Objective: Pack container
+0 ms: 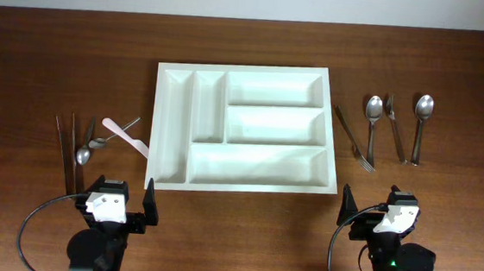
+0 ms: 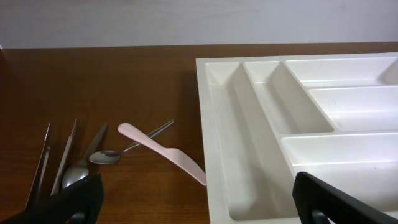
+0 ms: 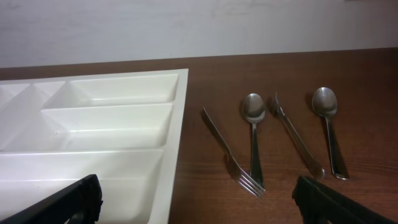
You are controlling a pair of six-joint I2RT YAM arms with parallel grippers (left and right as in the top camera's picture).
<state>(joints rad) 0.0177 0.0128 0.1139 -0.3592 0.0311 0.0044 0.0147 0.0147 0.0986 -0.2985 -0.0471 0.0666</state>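
**Supervisor:** Report status before the first pick.

**Operator:** The container (image 1: 192, 106) lies flat at the middle of the counter (image 1: 242, 239), and all five compartments are empty. The left end effector (image 2: 198, 186) and the right end effector (image 3: 196, 186) hang at the near edge. Both have their fingers spread wide and hold nothing. I judge that packing has not yet started.

**Supervisor:** List the hazards on your left.

**Operator:**
1. The pink knife (image 2: 158, 152) lies across the handle of a small spoon (image 2: 106, 157). If I close on either one, I expect the other to be dragged or flipped.
2. The knife's tip sits at the container's left wall, and I cannot tell whether it touches. A finger descending there may strike the rim and shove the container.
3. The two thin metal rods (image 2: 66, 155) lie flat and close together. A pinch may take only one, or skid off both.

**Supervisor:** And the right?

**Operator:** The tines of the fork (image 3: 228, 151) end just beside the handle of the nearest spoon (image 3: 253, 109). A spread-finger approach there may knock that spoon. All the pieces on this side are low, smooth metal lying flat on the counter, so I expect slips.

**Supervisor:** Placement risk?

**Operator:** A long piece released at a tilt may bridge a divider rather than drop in.
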